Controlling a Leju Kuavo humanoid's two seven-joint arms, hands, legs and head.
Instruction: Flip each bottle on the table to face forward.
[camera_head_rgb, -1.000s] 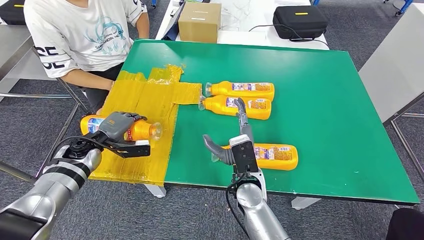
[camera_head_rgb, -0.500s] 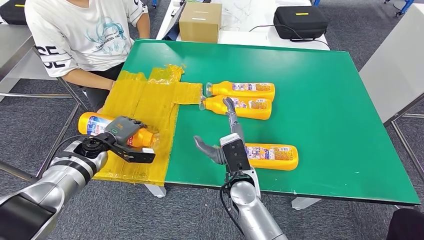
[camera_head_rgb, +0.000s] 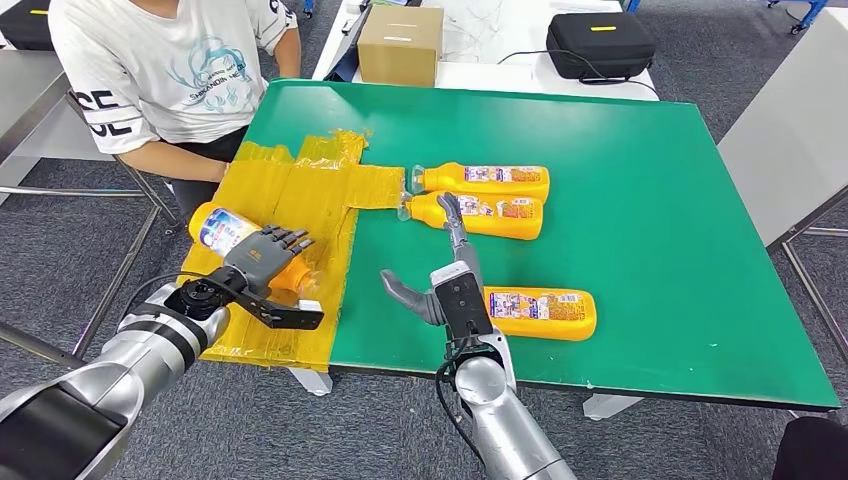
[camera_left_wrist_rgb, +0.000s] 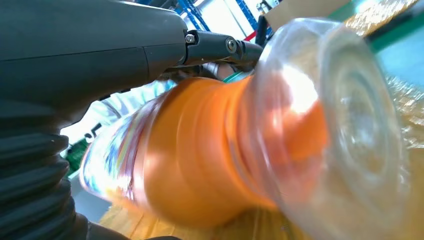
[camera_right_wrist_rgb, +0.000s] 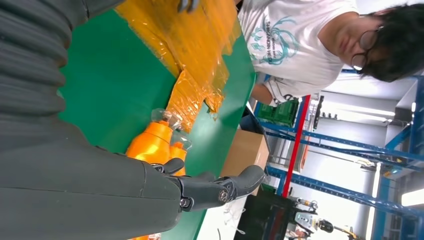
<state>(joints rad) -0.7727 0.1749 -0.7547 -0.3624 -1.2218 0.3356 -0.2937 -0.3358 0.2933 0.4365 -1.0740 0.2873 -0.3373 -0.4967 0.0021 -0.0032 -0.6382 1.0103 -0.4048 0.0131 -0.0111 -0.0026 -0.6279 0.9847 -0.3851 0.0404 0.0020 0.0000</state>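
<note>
My left hand (camera_head_rgb: 262, 262) grips an orange bottle (camera_head_rgb: 226, 232) over the yellow taped patch (camera_head_rgb: 300, 195). The bottle is tilted, labelled base toward the far left, clear cap near the table's front edge. The left wrist view shows its orange neck (camera_left_wrist_rgb: 200, 160) and clear cap (camera_left_wrist_rgb: 350, 135) close up, below my left hand (camera_left_wrist_rgb: 75, 65). My right hand (camera_head_rgb: 452, 275) hovers open, fingers spread, holding nothing, just left of a lying bottle (camera_head_rgb: 545, 313). Two more bottles (camera_head_rgb: 487, 180) (camera_head_rgb: 495, 214) lie side by side beyond it, caps pointing left. The right wrist view shows the spread fingers (camera_right_wrist_rgb: 225, 187) and two bottles' necks (camera_right_wrist_rgb: 152, 145).
A person in a white shirt (camera_head_rgb: 160, 70) sits at the table's far-left corner, one arm by the yellow patch. A cardboard box (camera_head_rgb: 400, 42) and a black case (camera_head_rgb: 600, 42) stand on a white table behind. The green table (camera_head_rgb: 650, 200) reaches far to the right.
My left hand has turned and tilted the held bottle, swinging its labelled base up and toward the far side. My right hand has drifted slightly left, still open.
</note>
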